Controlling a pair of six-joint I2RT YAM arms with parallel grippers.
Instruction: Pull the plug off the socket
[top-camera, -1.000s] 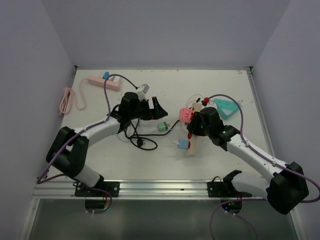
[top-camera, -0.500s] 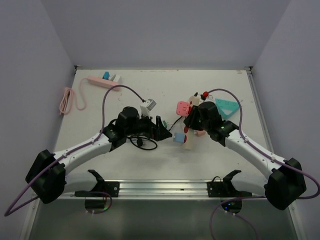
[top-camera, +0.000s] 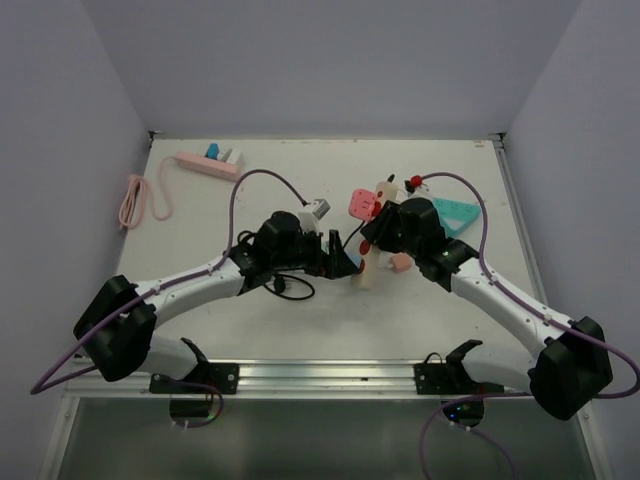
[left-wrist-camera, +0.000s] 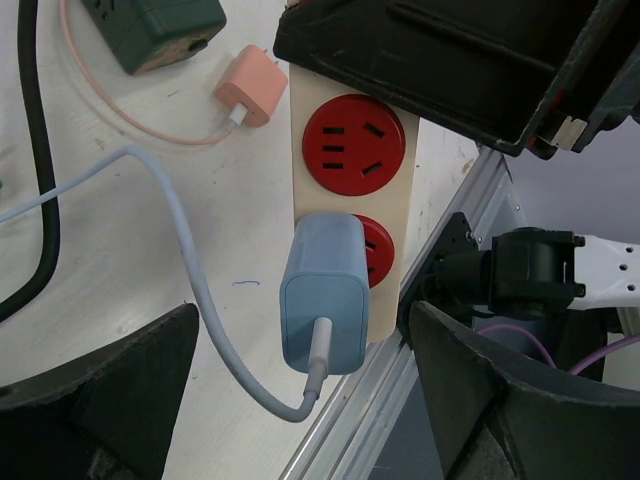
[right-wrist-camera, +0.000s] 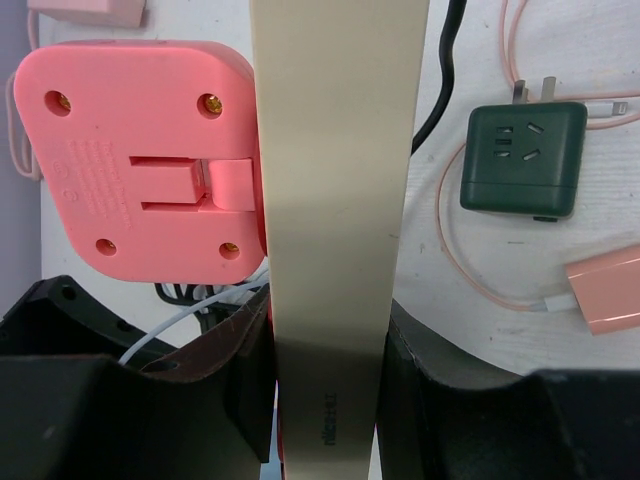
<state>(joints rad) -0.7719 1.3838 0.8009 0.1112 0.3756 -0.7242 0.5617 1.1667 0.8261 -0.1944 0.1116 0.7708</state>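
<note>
We see the right gripper (right-wrist-camera: 335, 400) clenched on the cream power strip (right-wrist-camera: 338, 200). It appears to hold the strip lifted over the middle of the counter (left-wrist-camera: 100, 300), presumably to brace it against the coming pull. The blue plug (left-wrist-camera: 323, 290) is seated in the red socket (left-wrist-camera: 378, 250) at the strip's free end. Its long axis seems to stand out from the strip's face, with the cable end aimed at the left gripper (left-wrist-camera: 300, 395). That gripper is released, its jaws wide on either side of the plug and touching nothing. The strip's length runs roughly from the far edge toward the near edge.

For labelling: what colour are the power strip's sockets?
Sockets are red; best in left wrist view.
</note>
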